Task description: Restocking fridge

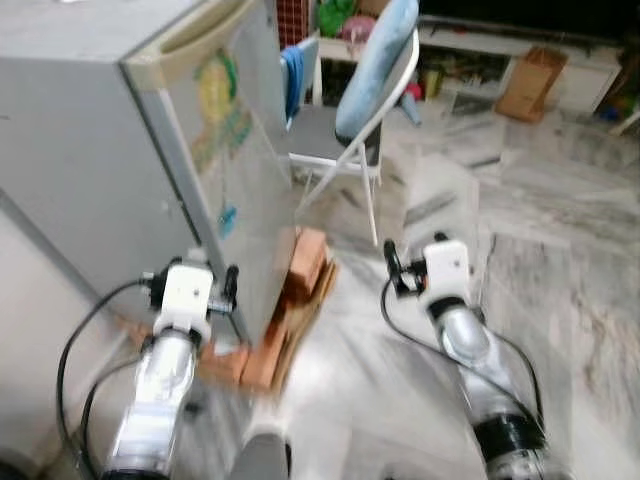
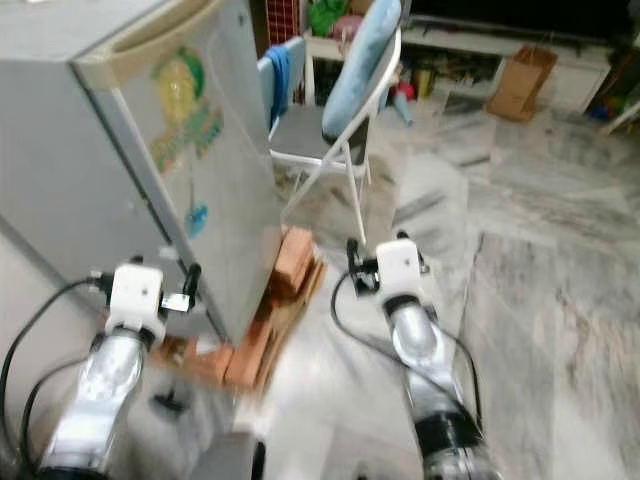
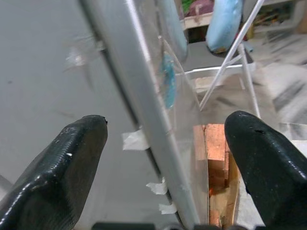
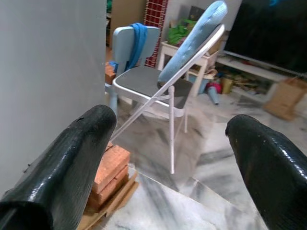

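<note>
A small grey fridge (image 1: 90,160) stands at the left, its door (image 1: 245,160) shut and carrying a few stickers. It rests on red bricks (image 1: 305,265) and a wooden board. My left gripper (image 1: 192,278) is open at the fridge's lower front corner. In the left wrist view its fingers (image 3: 72,158) straddle the door's edge (image 3: 139,105) without touching it. My right gripper (image 1: 420,255) hangs open and empty over the floor to the right of the fridge, facing a folding chair (image 4: 158,86).
The white folding chair (image 1: 350,135) with a blue cushion (image 1: 378,55) stands just behind the fridge's front corner. Marble floor (image 1: 540,260) spreads to the right. A low white shelf (image 1: 480,45) and a brown paper bag are at the back.
</note>
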Robot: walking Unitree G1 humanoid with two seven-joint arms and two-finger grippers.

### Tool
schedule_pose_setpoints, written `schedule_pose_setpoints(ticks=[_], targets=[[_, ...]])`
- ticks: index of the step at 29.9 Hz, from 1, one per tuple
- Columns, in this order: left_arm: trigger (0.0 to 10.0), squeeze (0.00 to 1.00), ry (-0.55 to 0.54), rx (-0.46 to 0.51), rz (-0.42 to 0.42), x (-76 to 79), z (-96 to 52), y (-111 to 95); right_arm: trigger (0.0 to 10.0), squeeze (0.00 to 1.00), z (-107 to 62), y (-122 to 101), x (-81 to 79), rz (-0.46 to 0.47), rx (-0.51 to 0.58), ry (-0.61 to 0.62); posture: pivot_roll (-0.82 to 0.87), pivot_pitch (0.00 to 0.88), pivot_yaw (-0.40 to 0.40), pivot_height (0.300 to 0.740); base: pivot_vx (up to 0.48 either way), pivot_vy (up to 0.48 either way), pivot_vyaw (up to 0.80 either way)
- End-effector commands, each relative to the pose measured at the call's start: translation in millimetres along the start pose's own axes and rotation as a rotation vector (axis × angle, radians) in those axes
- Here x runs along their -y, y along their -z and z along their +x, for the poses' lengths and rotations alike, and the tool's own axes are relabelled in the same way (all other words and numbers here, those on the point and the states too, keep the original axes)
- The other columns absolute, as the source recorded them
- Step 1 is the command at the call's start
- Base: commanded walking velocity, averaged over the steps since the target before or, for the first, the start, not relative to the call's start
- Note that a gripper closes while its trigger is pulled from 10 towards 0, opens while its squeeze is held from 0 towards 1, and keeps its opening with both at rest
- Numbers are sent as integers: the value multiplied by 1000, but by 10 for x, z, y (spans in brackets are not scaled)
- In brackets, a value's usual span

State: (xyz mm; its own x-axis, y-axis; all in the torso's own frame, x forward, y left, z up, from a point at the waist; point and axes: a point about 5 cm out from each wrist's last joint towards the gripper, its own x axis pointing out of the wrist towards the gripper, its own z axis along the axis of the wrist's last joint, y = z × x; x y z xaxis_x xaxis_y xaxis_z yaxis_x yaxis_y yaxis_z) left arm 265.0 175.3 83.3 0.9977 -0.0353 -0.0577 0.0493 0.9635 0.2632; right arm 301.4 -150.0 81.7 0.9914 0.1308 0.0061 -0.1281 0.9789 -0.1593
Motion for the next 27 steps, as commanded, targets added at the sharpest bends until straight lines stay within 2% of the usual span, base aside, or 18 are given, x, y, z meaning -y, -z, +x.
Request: schedule_pose_setpoints(ticks=[1, 6, 14, 17, 27], targets=[[10000, 0, 15, 6, -5, -7, 4, -4, 10000, 0, 19, -45, 34, 13, 20, 22, 153, 45, -9, 740, 0, 0, 0], [10000, 0, 58, 51, -36, -15, -9, -34, 10000, 0, 23, -35, 38, 25, 13, 26, 148, 40, -3, 740, 396, 0, -413], [10000, 0, 42, 26, -43, -64, 29, -3, 10000, 0, 43, -79, 54, 13, 31, 32, 141, 52, 14, 740, 459, 0, -800], [10000, 0, 27, 21, -64, -81, 47, 2, 10000, 0, 43, -88, 49, 7, 36, 30, 136, 55, 15, 740, 366, 304, -750], [10000, 0, -31, 4, -58, -130, 57, 17, 10000, 0, 11, -71, 32, -24, 37, 22, 135, 61, 12, 740, 210, 408, 0]])
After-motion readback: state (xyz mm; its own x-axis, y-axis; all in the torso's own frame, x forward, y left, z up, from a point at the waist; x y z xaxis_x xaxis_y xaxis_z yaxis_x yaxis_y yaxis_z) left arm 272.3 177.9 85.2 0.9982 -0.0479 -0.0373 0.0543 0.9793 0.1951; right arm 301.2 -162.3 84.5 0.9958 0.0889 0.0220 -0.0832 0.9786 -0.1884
